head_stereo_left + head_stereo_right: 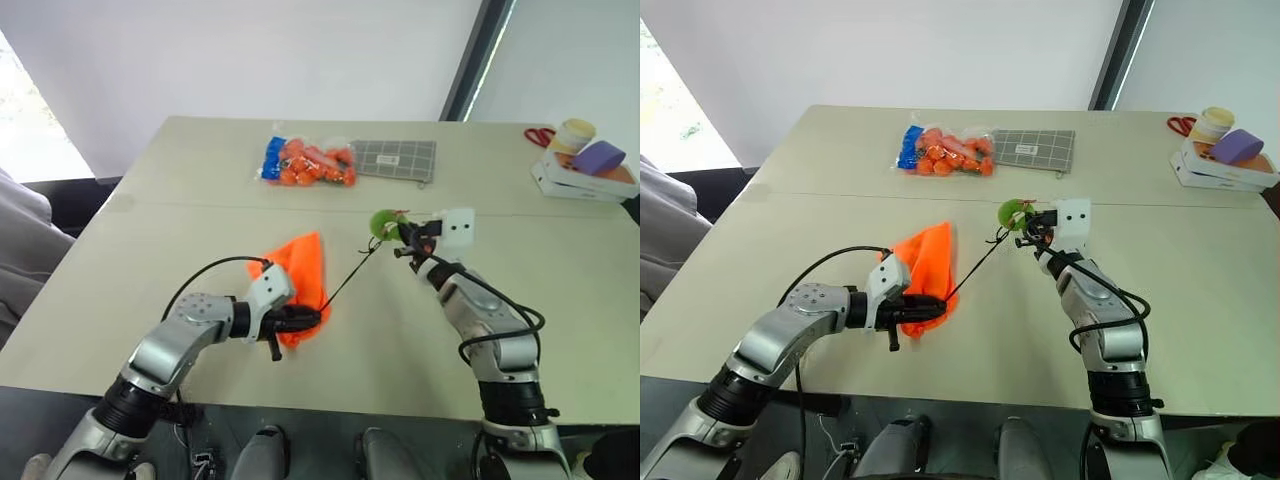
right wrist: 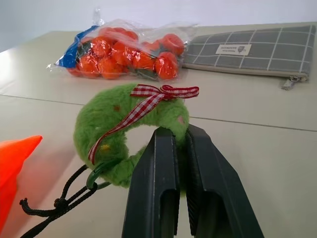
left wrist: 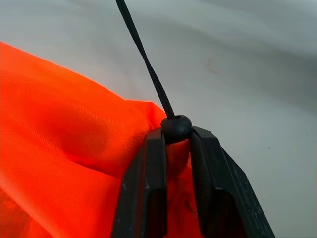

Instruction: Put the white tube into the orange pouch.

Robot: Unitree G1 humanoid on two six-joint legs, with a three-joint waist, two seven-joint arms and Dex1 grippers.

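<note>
A: Pale counter (image 1: pixel 560 300), bright window behind. How will the orange pouch (image 1: pixel 303 270) handle?

B: Soft, light, floppy. The left pincer (image 1: pixel 312 318) is clenched on its gathered mouth at the cord stopper (image 3: pixel 176 128); the right pincer (image 1: pixel 1025 228) grips the green plush ring (image 2: pixel 126 134), cord (image 1: pixel 350 278) taut between them.

A: And the white tube?

B: Can't make it out; possibly inside already, and the fabric hides any contents.

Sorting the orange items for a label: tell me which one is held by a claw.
The orange pouch, the flat neon fabric bag near the table's front edge: the left claw pinches its neck at the cord stopper. The clear bag of orange items lies untouched at the far side.
</note>
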